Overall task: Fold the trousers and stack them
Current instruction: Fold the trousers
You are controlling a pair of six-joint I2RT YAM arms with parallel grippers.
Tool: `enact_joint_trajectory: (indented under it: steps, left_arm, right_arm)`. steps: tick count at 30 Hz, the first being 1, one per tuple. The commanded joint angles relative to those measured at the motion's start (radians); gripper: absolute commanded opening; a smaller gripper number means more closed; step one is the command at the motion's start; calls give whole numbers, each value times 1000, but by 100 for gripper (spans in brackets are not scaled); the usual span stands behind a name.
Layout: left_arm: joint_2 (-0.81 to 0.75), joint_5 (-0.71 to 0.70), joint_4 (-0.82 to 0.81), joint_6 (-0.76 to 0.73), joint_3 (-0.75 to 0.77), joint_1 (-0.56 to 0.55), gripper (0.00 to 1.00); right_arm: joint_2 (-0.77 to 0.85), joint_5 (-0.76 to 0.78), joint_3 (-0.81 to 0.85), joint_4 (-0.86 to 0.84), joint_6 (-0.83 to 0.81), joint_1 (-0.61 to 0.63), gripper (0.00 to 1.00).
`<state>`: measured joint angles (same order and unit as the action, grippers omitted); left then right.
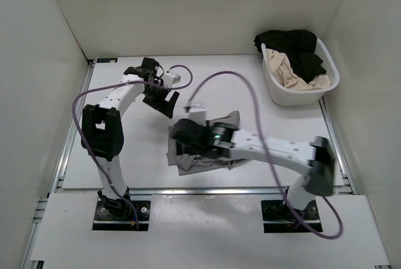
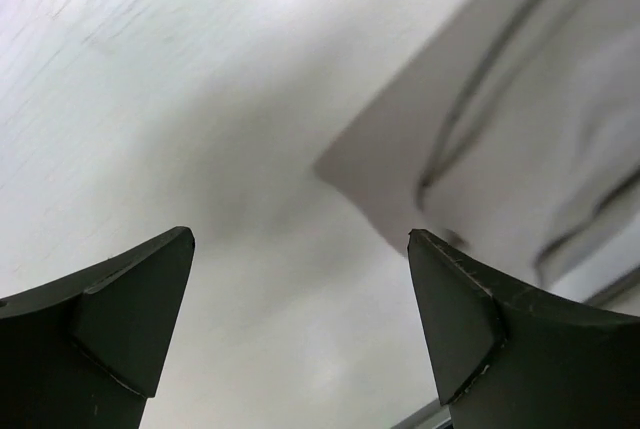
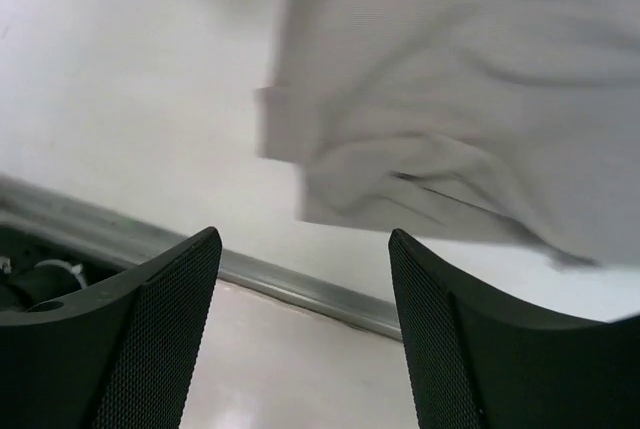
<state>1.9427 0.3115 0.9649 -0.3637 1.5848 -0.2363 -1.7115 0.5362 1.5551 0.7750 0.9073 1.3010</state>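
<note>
With the left gripper (image 2: 300,236) and right gripper (image 3: 305,234) both spread wide and empty, the trousers (image 1: 194,163), loosely folded mid-tabletop (image 1: 141,156) beneath the right one, could unfold if a pinch catches only the top layer.

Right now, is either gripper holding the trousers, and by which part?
Nothing is held. The left gripper and right gripper are both open; the trousers lie beyond their fingers.

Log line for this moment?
left gripper open, empty | right gripper open, near crumpled grey-taupe fabric trousers | fold unfinished
</note>
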Motion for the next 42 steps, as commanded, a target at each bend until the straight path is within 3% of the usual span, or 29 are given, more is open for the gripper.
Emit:
enact_joint_trajectory:
  steps: [1, 5, 12, 15, 19, 20, 23, 24, 25, 26, 29, 30, 31, 32, 33, 35, 36, 37, 38, 40, 42]
  left_arm:
    - [-97, 95, 80, -35, -1, -111, 100]
    - [-10, 31, 80, -26, -48, -167, 100]
    - [110, 23, 40, -6, -36, -235, 100]
    - [142, 0, 49, -6, -25, -244, 78]
    - [142, 12, 61, -6, -25, -244, 22]
    - [133, 12, 72, -6, -10, -244, 14]
    - [124, -12, 83, -6, 67, -244, 14]
    - [124, -28, 83, -6, 114, -244, 14]
    - [124, -43, 83, -6, 136, -244, 14]
    - [124, -73, 83, -6, 156, -244, 14]
    - [148, -118, 83, -17, 196, -244, 14]
    - [157, -133, 83, -17, 196, -244, 18]
    - [166, -134, 83, -17, 196, -244, 43]
    - [179, -134, 83, -26, 187, -244, 55]
    - [179, -155, 83, -17, 178, -244, 60]
    - [179, -196, 71, 8, 167, -244, 73]
    - [179, -227, 58, 17, 167, -244, 93]
    - [155, -236, 49, 29, 178, -233, 100]
    - [101, -236, 40, 29, 178, -233, 100]
    - [35, -226, 29, -3, 153, -233, 100]
    - [-74, -180, 29, -43, 100, -247, 100]
  right_arm:
    - [192, 93, -228, 87, 132, -153, 73]
    - [364, 18, -474, 17, 115, -329, 75]
    - [435, -270, -752, -234, -126, -638, 76]
    - [446, -370, -838, -340, -169, -735, 76]
    - [457, -550, -961, -489, -191, -792, 69]
    - [466, -568, -989, -508, -191, -792, 64]
    - [454, -648, -1027, -574, -200, -810, 39]
    - [445, -659, -1044, -574, -209, -822, 32]
    - [429, -671, -1055, -574, -209, -822, 10]
    - [429, -671, -1066, -574, -209, -836, 2]
    - [429, -694, -1098, -605, -209, -847, 0]
    - [429, -711, -1098, -605, -209, -847, 0]
    - [429, -723, -1098, -614, -209, -847, 0]
    - [429, -723, -1098, -614, -209, -847, 0]
    - [429, -723, -1098, -605, -209, -847, 0]
    - [429, -723, -1070, -563, -225, -847, 6]
    - [441, -723, -1041, -541, -243, -847, 12]
    - [441, -710, -1023, -513, -255, -847, 21]
    - [457, -699, -1005, -449, -268, -847, 39]
    - [492, -651, -940, -377, -310, -847, 52]
    - [532, -634, -891, -281, -347, -868, 56]
